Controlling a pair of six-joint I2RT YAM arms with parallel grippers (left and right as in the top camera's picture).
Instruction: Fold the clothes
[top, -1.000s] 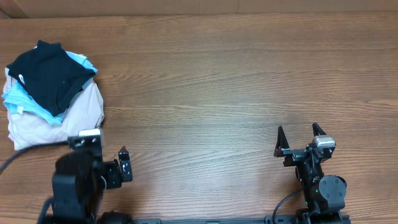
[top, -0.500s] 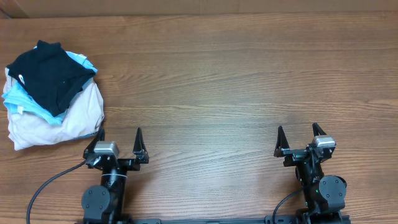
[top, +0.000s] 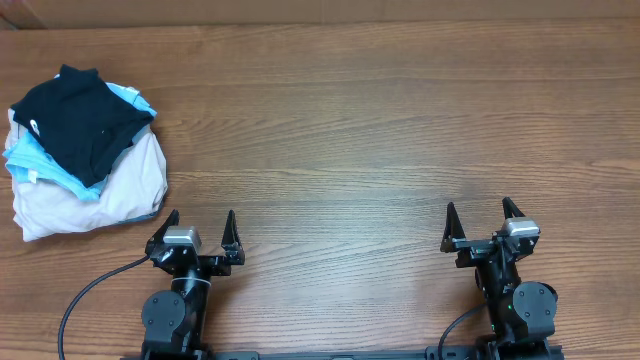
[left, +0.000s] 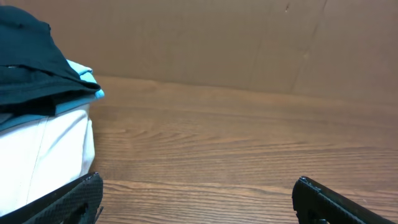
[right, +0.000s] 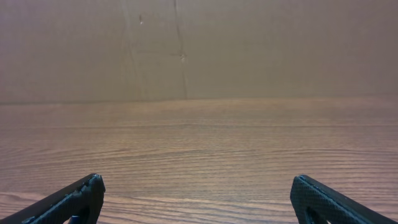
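A pile of clothes (top: 85, 160) lies at the far left of the table: a black garment (top: 75, 120) on top, a light blue one (top: 40, 165) under it, a white one (top: 120, 190) at the bottom. The pile also shows in the left wrist view (left: 37, 130), at the left edge. My left gripper (top: 202, 220) is open and empty near the front edge, just right of the pile and apart from it. My right gripper (top: 479, 211) is open and empty at the front right, over bare wood.
The wooden table (top: 380, 130) stretches across the overhead view. A brown cardboard wall (right: 199, 50) stands behind the far edge. A black cable (top: 85, 295) runs from the left arm base toward the front left.
The left arm has swung round from the front left corner and now sits facing forward with its open fingers pointing away from me. The right arm and the pile have not moved.
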